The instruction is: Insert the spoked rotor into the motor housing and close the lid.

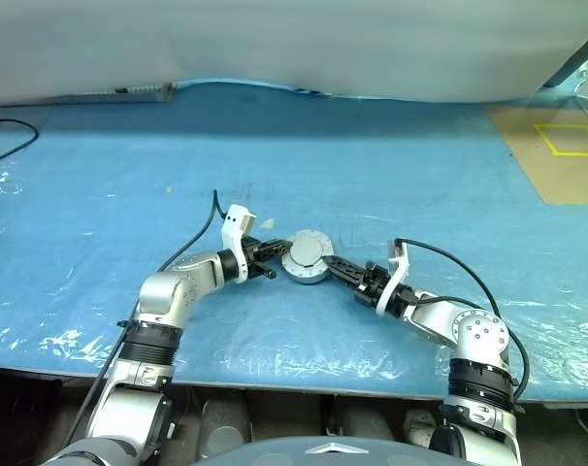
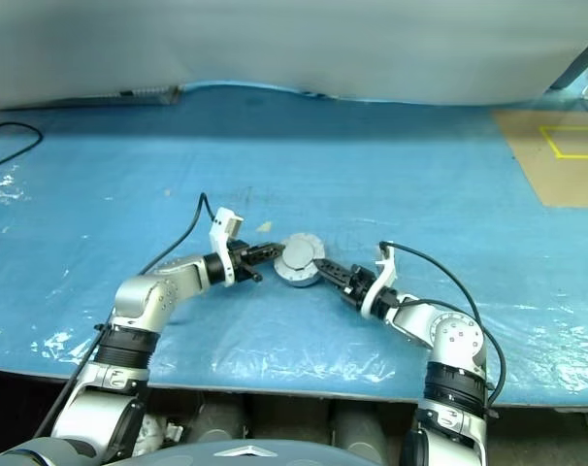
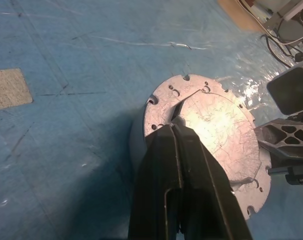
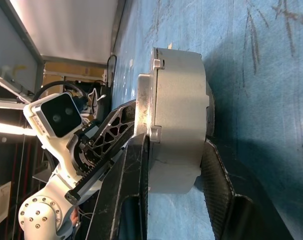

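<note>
Right pincer [image 4: 174,172] seemingly clamps the squat silver motor housing [image 4: 176,120]; left pincer [image 3: 177,131] closed.

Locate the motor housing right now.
In the left eye view the motor housing is held mid-table above the blue sheet, between the left gripper and right gripper.

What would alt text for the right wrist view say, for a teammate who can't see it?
The right gripper has its jaws either side of the motor housing, a silver round metal cup with the lid on it, held up above the blue table cover. The left gripper reaches the lid from the far side.
</note>
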`<state>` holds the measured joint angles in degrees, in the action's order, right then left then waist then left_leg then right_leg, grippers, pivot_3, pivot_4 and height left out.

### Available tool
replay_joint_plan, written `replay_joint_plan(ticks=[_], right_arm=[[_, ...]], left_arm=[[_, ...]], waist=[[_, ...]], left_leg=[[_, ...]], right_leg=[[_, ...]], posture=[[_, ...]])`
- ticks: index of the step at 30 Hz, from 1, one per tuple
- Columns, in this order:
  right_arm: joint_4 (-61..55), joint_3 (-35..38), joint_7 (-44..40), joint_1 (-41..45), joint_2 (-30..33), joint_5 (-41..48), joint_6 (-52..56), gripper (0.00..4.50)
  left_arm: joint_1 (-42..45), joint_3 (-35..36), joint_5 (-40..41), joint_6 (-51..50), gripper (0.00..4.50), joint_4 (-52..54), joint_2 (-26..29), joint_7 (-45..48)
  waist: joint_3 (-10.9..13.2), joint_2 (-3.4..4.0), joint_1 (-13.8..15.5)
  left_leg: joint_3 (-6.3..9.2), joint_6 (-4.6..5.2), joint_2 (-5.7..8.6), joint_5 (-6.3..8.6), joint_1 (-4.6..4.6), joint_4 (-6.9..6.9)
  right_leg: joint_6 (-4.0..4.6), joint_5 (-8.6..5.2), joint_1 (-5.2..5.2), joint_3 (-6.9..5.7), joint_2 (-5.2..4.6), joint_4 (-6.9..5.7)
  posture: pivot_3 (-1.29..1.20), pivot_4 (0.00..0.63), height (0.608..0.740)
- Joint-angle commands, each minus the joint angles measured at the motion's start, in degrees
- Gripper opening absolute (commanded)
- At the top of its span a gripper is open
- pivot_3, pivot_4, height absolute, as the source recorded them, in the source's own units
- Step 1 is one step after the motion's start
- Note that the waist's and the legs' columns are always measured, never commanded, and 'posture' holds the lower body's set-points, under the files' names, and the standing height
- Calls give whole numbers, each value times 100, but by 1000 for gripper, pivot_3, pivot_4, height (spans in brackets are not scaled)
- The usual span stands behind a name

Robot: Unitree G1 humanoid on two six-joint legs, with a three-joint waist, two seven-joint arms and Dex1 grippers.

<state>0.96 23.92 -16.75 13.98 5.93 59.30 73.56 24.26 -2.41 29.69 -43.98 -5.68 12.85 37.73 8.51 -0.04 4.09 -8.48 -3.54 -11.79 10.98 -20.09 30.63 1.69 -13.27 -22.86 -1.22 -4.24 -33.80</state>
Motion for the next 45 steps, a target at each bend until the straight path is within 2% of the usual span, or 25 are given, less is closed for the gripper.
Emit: replay_joint_plan(ticks=[1,5,8,14,18,24,35,44,45], right_arm=[[-26,-181,46,-139,28,1,118,1086],[-34,-133,95,-149,-12,87,82,1086],[-39,64,194,-55,-118,336,27,1086],[-74,447,662,313,-429,994,-126,1086],[-83,459,955,577,-633,1194,-295,1086],[-103,336,1303,988,-847,1573,-391,1086],[-56,-36,1499,1054,-855,1833,-325,1086],[-39,-148,1566,993,-741,2041,-327,1086],[-39,-152,1584,989,-735,2086,-310,1086]], left_arm=[[-51,-81,1,-15,0,83,-59,40],[-9,306,317,-90,0,16,-214,-10],[77,821,674,-222,878,-55,-377,-170],[103,1859,1671,-803,2988,-134,-585,-588],[73,2795,2769,-1482,4415,-415,-836,-1215],[-24,3374,3634,-1962,4500,-731,-1174,-1943],[-107,3293,4444,-2024,4500,-662,-1629,-2093],[-108,3086,4641,-2099,4500,-829,-1586,-2193],[-90,3086,4662,-2093,4325,-863,-1581,-2174]], waist=[[0,0,1],[0,0,2],[0,0,-3],[8,6,-17],[12,9,-11],[15,5,0],[20,-3,9],[20,-4,20],[20,-4,20]], left_leg=[[0,0,0,0,-1,0],[0,0,0,0,-2,0],[0,0,0,0,-3,0],[0,0,-1,0,-14,0],[0,0,1,0,-44,1],[12,-1,0,-1,-80,4],[19,-2,1,-1,-91,17],[22,-2,1,-1,-94,35],[22,-2,1,-1,-94,36]], right_leg=[[0,0,0,0,0,1],[-2,1,0,-1,0,1],[0,0,-2,-2,0,1],[3,1,-21,-1,2,-1],[-17,14,-47,-2,2,0],[-26,20,-62,-15,3,2],[-45,31,-62,-19,3,3],[-54,37,-59,-18,2,0],[-54,38,-58,-17,2,0]], posture=[[0,150,740],[0,150,740],[0,150,740],[0,150,740],[0,150,740],[0,150,740],[0,150,740],[0,150,740],[0,150,740]])
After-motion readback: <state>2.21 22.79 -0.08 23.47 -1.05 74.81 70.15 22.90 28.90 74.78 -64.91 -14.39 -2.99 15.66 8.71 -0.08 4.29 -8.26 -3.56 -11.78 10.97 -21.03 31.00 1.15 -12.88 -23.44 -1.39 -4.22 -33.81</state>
